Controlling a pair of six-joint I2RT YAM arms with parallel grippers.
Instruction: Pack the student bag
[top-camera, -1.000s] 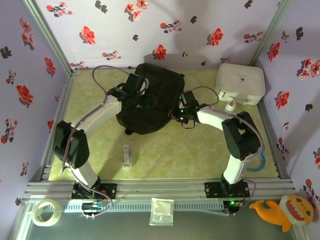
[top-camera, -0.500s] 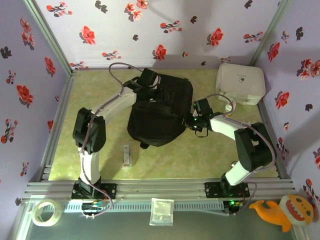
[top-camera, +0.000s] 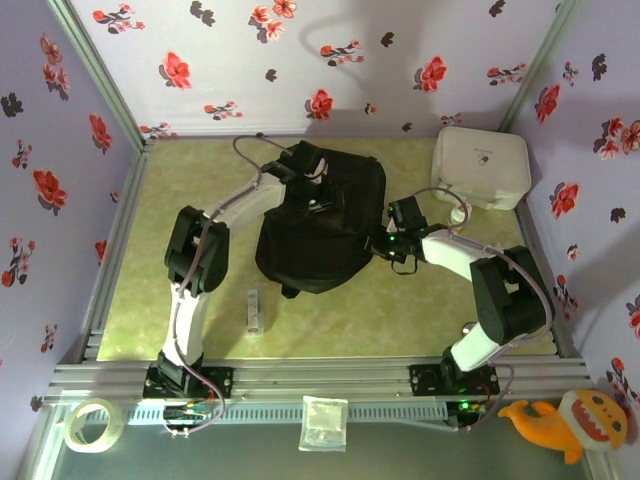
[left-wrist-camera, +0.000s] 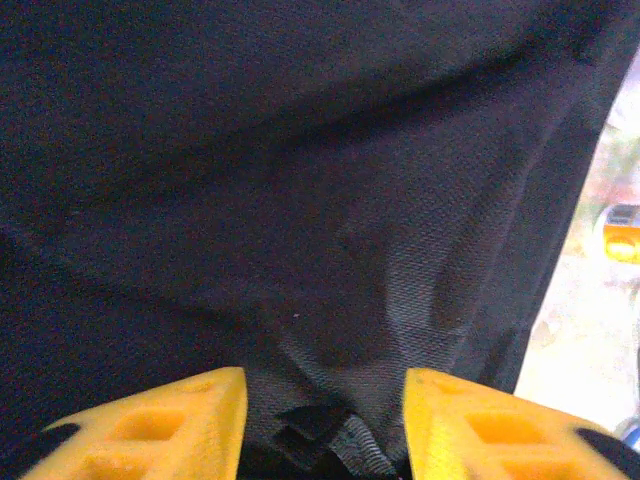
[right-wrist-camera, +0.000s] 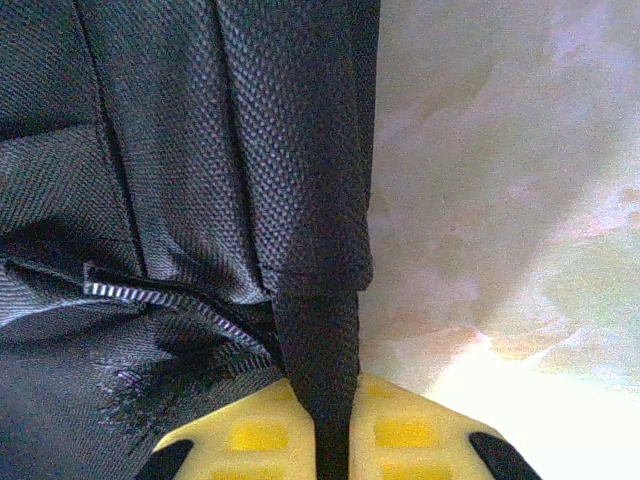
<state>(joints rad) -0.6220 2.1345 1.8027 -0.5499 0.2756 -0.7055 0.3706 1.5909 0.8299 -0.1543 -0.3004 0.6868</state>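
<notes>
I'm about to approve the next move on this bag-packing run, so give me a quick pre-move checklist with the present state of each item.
1. Right gripper holds the backpack: ok, jaws shut on a fold at its right edge.
2. Left gripper holds the backpack: not ok, jaws apart around a strap, not clamped.
3. Zipper open enough for packing: cannot tell, a short stretch of teeth shows.
4. White case apart from the backpack and both grippers: ok.
5. Small clear item free to pick: ok, it lies on the table in front of the backpack, untouched.
</notes>
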